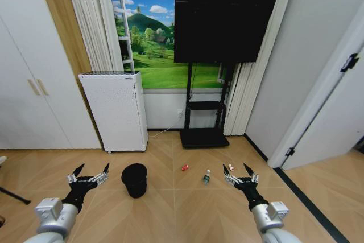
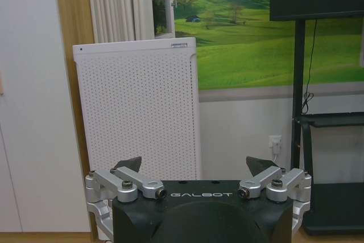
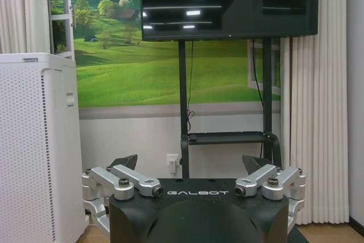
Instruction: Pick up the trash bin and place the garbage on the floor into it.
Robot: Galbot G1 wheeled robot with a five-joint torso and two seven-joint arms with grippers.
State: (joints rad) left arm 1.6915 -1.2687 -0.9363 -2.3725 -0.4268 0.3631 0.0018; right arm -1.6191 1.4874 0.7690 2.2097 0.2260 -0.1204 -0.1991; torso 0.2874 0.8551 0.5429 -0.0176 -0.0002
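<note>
Standing on the wooden floor [image 1: 170, 214] just ahead of the released left gripper [image 1: 91, 173], the trash bin [image 1: 134, 180] could tip if nudged; beyond it the garbage [image 1: 206, 177], near the spread, empty right gripper [image 1: 239, 172], could skitter away.

Black trash bin [image 1: 134, 180] upright on floor; garbage [image 1: 206, 177] right.

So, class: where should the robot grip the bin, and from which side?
Probably the rim. The bin stands upright with its mouth open upward and tapers toward its base, so a wall grip could slip. The open left gripper is nearest; coming from above on that side, one finger inside, looks best.
</note>
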